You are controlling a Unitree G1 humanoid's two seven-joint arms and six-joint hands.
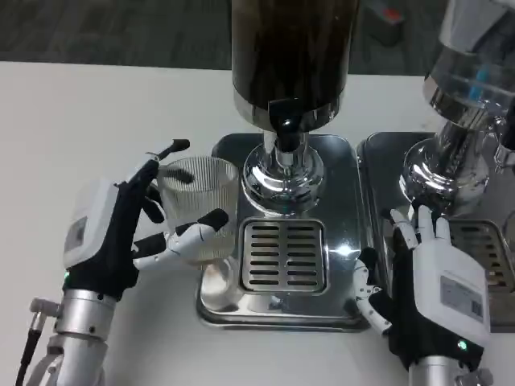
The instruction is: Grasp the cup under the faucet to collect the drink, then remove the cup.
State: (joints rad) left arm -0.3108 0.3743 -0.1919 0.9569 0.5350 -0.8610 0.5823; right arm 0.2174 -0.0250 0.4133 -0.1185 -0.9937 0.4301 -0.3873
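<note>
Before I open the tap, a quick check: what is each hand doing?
Left hand: holding the ribbed cup.
Right hand: open, holding nothing.

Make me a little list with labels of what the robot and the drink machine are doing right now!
cup: clear ribbed cup, looks empty, held left of the drip grate
left hand: left hand grips the cup
right hand: right hand rests on the tray's right edge, holding nothing
dispenser: dark drink dispenser, its faucet above the grate
tray: shiny metal tray on the white table
second machine: another dispenser at right
</note>
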